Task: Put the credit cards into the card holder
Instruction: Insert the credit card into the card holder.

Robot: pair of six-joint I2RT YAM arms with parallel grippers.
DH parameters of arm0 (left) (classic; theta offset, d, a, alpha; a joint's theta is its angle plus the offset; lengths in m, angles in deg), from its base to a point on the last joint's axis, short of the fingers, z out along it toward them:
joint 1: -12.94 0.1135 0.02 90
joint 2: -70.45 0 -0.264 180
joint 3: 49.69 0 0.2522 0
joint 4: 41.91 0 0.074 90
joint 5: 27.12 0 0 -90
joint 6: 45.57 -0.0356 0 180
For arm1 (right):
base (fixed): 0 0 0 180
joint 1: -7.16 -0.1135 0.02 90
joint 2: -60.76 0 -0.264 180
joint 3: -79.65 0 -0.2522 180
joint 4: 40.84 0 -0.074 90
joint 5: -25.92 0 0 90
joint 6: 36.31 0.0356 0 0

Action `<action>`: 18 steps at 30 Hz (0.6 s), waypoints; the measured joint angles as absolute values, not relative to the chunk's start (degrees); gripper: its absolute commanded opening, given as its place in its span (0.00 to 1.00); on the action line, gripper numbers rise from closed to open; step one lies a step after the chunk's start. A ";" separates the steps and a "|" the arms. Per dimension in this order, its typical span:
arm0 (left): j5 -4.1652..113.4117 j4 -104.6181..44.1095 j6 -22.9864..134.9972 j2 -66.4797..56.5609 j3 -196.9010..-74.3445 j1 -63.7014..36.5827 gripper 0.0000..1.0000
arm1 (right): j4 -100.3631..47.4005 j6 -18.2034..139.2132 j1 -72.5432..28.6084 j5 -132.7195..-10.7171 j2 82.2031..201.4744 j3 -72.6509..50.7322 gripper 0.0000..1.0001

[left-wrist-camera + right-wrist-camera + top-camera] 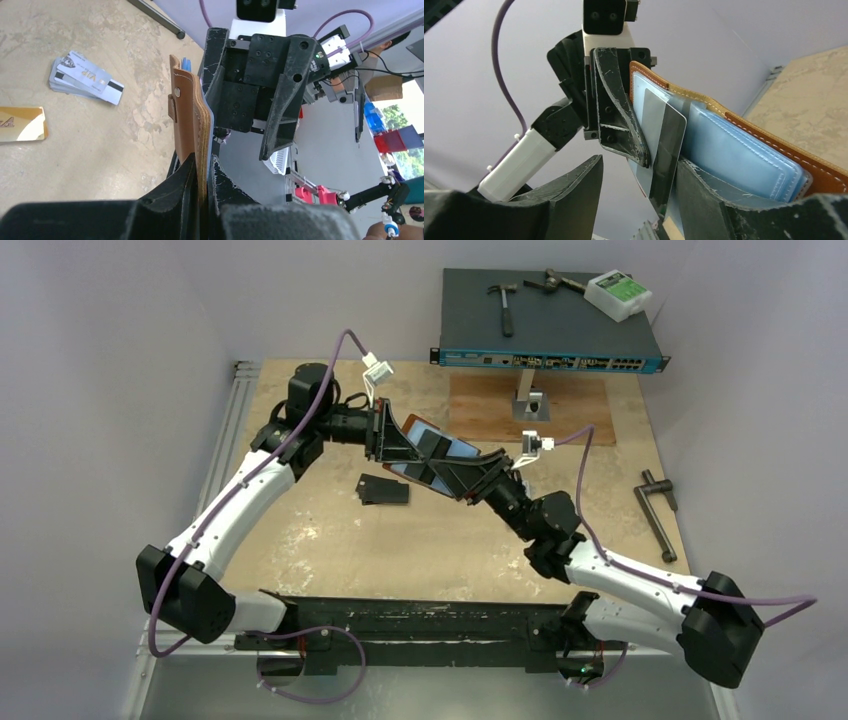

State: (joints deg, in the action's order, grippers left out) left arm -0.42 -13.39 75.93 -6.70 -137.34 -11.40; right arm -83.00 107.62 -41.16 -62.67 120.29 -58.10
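Note:
The brown card holder [421,426] hangs open above the table, light blue inside [734,145]. My left gripper [388,445] is shut on its edge, and the leather is pinched between the jaws [204,165]. A dark glossy credit card [667,145] stands partly in a blue pocket, leaning on one finger of my right gripper [641,172], whose jaws stand apart. In the top view the right gripper [468,475] meets the holder from the right. Black cards [383,489] lie on the table below. A silvery white stack [85,77] and a gold card [20,124] lie on the table too.
A network switch [550,335] on a stand at the back carries a hammer [505,305], other tools and a white box [618,293]. A wooden board [480,410] lies under it. A T-handle tool [655,510] rests at the right. A metal rail [228,430] runs along the left edge.

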 measured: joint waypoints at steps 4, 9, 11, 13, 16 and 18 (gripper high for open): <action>1.54 -12.34 76.33 -6.68 -136.44 -10.46 0.00 | -73.91 106.46 -41.13 -61.66 118.67 -55.65 0.60; 2.70 -12.71 77.86 -6.68 -131.48 -9.74 0.00 | -59.87 103.43 -40.37 -58.54 114.76 -54.06 0.69; 2.75 -12.62 78.29 -7.33 -128.51 -9.91 0.00 | -55.68 102.40 -39.80 -57.27 112.90 -54.37 0.70; 2.99 -12.66 78.29 -9.08 -126.67 -10.48 0.00 | -51.98 101.63 -39.21 -55.94 110.56 -55.33 0.70; 4.08 -13.23 78.27 -13.08 -124.55 -12.56 0.00 | -47.81 101.07 -38.64 -54.51 108.02 -56.88 0.69; 5.04 -14.37 78.29 -15.75 -123.22 -14.61 0.00 | -45.82 100.98 -38.44 -54.06 107.48 -57.75 0.67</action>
State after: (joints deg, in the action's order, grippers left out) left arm 5.04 -14.37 78.29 -15.75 -123.22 -14.61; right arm -45.82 100.98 -38.44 -54.06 107.48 -57.75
